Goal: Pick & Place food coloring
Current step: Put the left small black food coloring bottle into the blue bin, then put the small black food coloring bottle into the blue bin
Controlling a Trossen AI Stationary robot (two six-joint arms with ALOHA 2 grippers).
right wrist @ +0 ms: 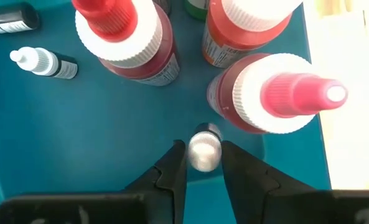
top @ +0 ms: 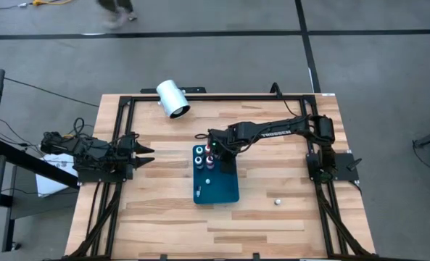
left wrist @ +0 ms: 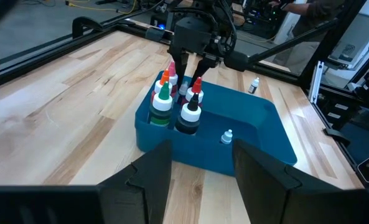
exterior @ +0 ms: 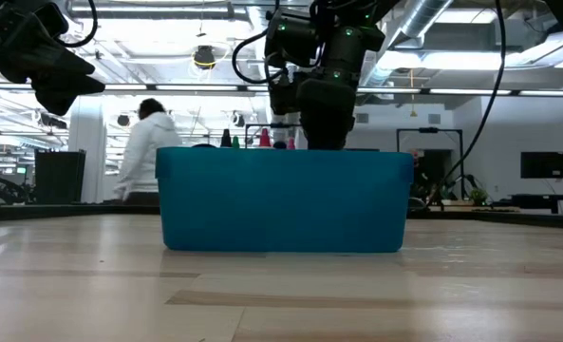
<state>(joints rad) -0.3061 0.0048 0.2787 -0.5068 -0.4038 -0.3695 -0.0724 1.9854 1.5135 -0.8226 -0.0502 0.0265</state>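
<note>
The food coloring bottles stand clustered in the far end of the blue tray: a green-topped one, an orange one, a pink one and red ones. A tiny white-capped bottle lies on the tray floor. My right gripper reaches down among the standing bottles, shut on a small whitish-topped bottle. My left gripper waits open at the table's left edge. My right gripper pinches the small bottle's rounded whitish top between its two fingertips, coming from above and pointing down into the tray. The bottle's body is hidden under its own cap, so whether its base rests on the tray floor does not show.
A large white cylinder lies near the table's far edge. One more tiny bottle stands on the bare wood to the right of the tray. A dark bottle lies in the tray. A person in white is beyond the table.
</note>
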